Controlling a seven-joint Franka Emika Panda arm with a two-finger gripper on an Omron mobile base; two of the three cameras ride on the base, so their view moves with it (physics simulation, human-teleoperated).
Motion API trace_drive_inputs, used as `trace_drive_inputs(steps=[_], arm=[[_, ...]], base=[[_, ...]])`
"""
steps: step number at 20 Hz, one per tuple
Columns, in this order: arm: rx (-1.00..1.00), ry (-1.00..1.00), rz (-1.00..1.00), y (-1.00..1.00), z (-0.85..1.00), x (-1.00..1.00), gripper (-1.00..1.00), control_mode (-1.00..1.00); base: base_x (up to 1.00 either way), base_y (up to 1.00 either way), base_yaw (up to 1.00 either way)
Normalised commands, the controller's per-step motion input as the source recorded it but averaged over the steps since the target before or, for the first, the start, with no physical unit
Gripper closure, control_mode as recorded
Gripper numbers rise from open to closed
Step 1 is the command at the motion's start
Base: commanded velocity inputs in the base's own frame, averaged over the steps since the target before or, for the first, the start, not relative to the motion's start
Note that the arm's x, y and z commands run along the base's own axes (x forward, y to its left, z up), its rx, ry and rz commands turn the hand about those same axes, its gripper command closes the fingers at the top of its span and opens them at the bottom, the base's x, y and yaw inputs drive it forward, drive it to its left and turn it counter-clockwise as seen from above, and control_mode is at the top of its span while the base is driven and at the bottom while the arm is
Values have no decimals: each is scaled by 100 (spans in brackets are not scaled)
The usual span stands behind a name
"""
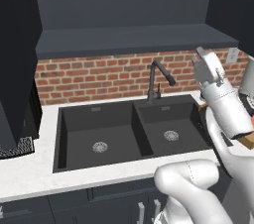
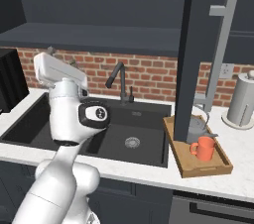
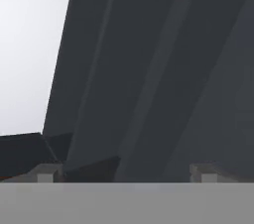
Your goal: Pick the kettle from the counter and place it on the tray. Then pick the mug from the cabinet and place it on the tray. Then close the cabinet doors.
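Swinging the spread, empty tool (image 1: 198,55) toward the open cabinet door (image 2: 191,69) risks clipping the mug (image 2: 203,147) and kettle (image 2: 197,128) on the tray (image 2: 179,161).

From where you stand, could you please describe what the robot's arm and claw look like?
The arm is glossy white, built of thick rounded segments, with a dark round joint cap bearing a small pale marking. It ends in a boxy pale-grey hand. The claw has two small blocky finger tips, grey with darker edges. No loose cables show.
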Motion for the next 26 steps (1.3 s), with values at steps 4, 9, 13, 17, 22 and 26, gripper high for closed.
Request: trace_drive_inputs(steps=[4,9,13,17,22,26], arm=[[25,0,1,8,43,-62,-100,-100],[31,5,0,6,41,-60,-100,-100],[34,14,0,3,38,-62,-100,-100],[33,22,0,3,32,-61,-100,-100],[29,23,0,13,-1,-36,-100,-100],[31,3,1,24,-43,-24,-100,-100]], base=[[0,0,0],[0,0,0],[0,0,0],[0,0,0],[0,0,0],[0,0,0]])
